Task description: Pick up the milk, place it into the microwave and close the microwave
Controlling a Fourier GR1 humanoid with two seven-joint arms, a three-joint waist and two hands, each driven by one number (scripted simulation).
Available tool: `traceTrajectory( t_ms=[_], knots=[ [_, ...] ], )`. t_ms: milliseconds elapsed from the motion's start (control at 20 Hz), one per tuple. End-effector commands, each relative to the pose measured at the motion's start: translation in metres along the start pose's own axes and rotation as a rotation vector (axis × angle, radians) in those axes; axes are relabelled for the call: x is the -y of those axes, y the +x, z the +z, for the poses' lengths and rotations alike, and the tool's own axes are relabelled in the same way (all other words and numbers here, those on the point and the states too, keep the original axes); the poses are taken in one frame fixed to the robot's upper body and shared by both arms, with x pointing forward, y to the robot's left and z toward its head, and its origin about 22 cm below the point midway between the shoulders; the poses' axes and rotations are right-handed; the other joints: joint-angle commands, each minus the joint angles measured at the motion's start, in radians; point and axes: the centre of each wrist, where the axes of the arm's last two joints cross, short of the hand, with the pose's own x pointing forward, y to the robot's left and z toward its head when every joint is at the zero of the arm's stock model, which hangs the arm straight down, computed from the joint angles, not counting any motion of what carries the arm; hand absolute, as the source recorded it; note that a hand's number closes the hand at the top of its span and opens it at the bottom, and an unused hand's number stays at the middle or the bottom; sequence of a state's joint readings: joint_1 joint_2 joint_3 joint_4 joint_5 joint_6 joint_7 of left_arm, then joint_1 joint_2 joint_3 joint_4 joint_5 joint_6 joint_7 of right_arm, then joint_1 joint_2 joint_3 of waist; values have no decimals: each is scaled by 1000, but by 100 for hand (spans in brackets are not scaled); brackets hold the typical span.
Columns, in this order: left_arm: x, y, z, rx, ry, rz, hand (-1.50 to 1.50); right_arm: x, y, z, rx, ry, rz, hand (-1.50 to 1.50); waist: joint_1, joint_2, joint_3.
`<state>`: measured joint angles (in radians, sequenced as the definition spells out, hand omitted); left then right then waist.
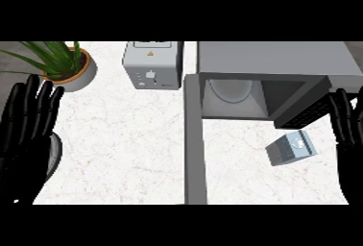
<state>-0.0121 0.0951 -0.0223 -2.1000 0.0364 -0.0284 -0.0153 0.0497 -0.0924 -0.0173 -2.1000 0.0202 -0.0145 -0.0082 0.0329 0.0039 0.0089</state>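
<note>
Edges: the microwave [273,60] is standing at the back right of the counter [127,144]. Its door [196,153] is hanging fully open and is running as a grey band from the cavity's left corner toward me, down to the counter's near edge. The door is dividing the counter into a wide left field and a narrower right field. The glass plate [230,91] is showing inside the open cavity, and the dark control panel [306,114] is closing off the cavity's right side.

Open room: the milk [291,148] is standing upright on the counter in the right field, in front of the cavity opening, between the door and my right hand, touching neither. Bare counter is surrounding it on all sides. In the left field, the toaster [151,62] and the potted plant [60,60] are standing along the back edge, well apart from the milk.

Hands: my right hand [347,127] is showing at the right edge, fingers straight and pointing up, holding nothing; its fingertips are lying near the control panel, though I cannot tell whether they are touching it. My left hand [28,127] is resting at the left edge, fingers spread and straight, holding nothing. A dark round object [54,161] is showing partly behind it; possibly a pan.
</note>
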Motion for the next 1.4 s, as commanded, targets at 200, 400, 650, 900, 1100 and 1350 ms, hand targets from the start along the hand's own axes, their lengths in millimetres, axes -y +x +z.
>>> traceTrajectory(
  t_ms=[200,400,650,900,1100,1350],
  knots=[
    [-27,0,4,-55,30,-15,-150,35,24,8,21,72,2,-150,-34,-5,-9],
    [-15,-17,29,-189,160,239,-150,42,22,29,-140,149,-73,-150,-36,-8,-9],
    [0,-24,55,-181,157,239,-150,45,12,42,-160,147,-76,-150,-33,-6,-9],
    [-15,-17,76,-185,171,228,-150,60,8,52,-178,96,-78,-150,-33,-6,-9],
    [-21,-20,92,-189,146,249,-150,52,-9,55,-208,116,-68,-150,-30,-5,-9],
    [-16,-24,104,-203,155,253,-150,65,-47,63,-259,103,-97,-150,-30,-5,-9]
  ],
)
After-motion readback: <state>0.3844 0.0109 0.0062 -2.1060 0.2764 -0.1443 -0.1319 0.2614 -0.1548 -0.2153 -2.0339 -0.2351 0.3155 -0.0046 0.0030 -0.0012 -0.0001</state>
